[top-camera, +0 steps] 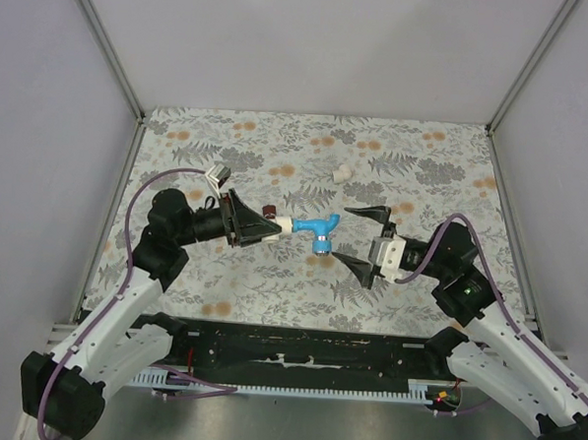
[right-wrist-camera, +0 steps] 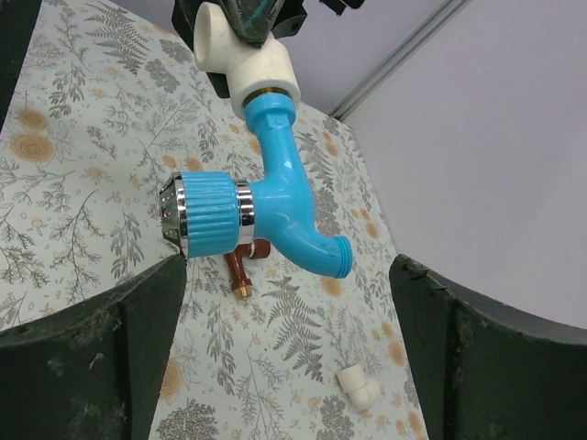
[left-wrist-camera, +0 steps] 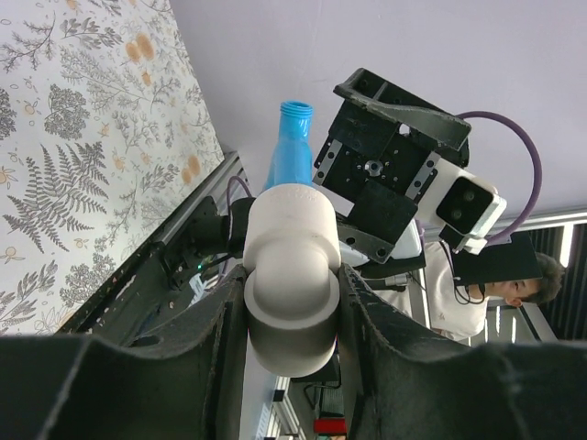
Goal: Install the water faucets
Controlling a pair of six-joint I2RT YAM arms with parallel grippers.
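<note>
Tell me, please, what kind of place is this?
Probably a robot lab test cell. Plain walls on a metal frame enclose a floral cloth, and the left wrist view shows a person beyond it.

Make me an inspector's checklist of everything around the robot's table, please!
Surface: flowery patterned table.
Job's things: blue faucet joined to a white fitting, held off the table; red-brown faucet lying loose on it.
Clutter: one spare white elbow lying apart.
Grippers: left gripper shut on the white fitting; right gripper open, facing the blue faucet.
Cables: purple cable on each arm.
Surroundings: grey walls; a person beyond the cell.
</note>
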